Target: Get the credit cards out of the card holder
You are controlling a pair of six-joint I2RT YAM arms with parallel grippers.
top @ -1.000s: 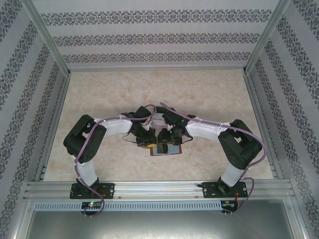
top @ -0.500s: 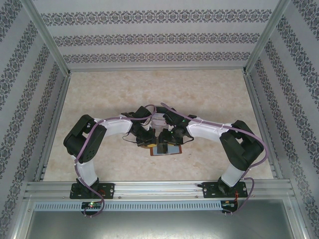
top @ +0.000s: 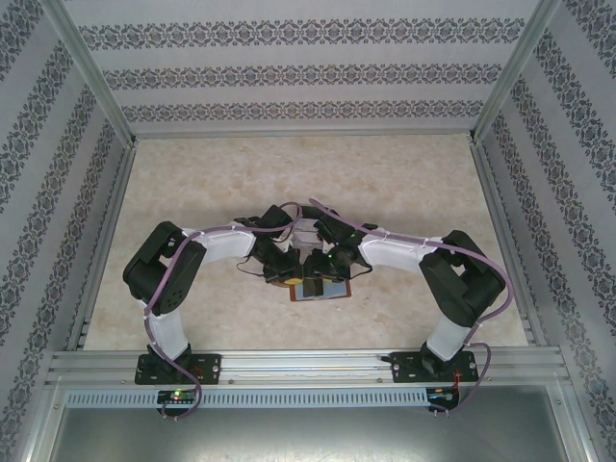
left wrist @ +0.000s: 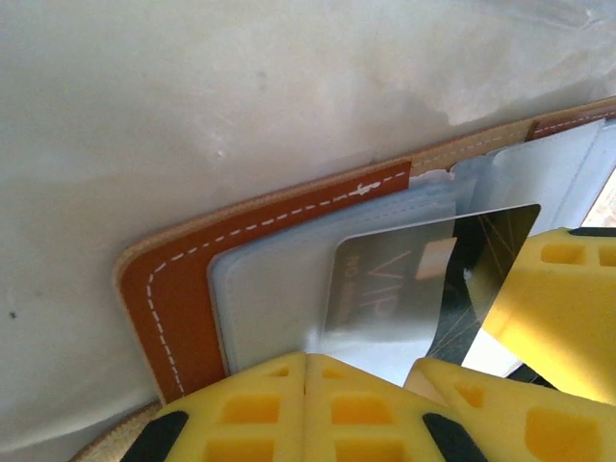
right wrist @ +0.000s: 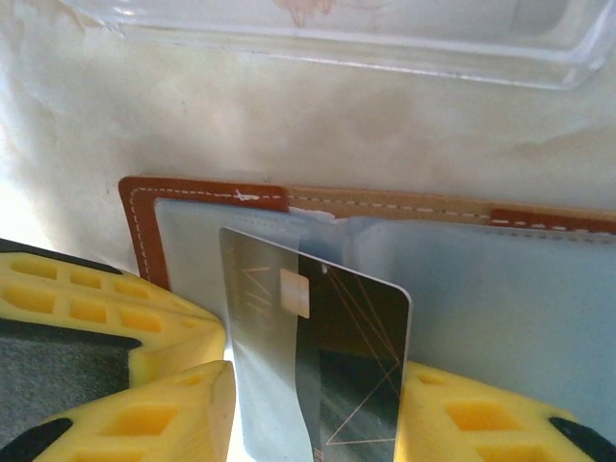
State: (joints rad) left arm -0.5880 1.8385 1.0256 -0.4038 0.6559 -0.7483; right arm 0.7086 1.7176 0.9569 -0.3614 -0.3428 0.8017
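- The surface is a pale, marbled sheet. Everything I'm working on sits toward its near edge, about midway between its left and right edges.
- A clear plastic tray lies just beyond the wallet, on the far-edge side. It looks near the wallet but not touching it.
- The wallet lies open and flat on the surface, with a brown stitched leather border around grey-blue pockets.
- My left pincer is clenched with nothing between its fingers. It sits at the near side of the pocket, and I judge it is pinning the wallet down.
- My right pincer is grasping one card by its opposite edges, with a yellow finger on each side.
- The card is silvery-dark with a small chip. It stands tilted up over the left-hand pocket, and I cannot tell whether its near end is clear of the slot.
- I read this as the pull-out step for this card. Next I'd draw it fully free while the left pincer holds the wallet steady, then set it aside. The edges are thin and slick, so the grip could slip.
- On the card I can read "VIP" in pale letters. The smaller print beside it is too blurred to read, and I see no marking on the wallet.
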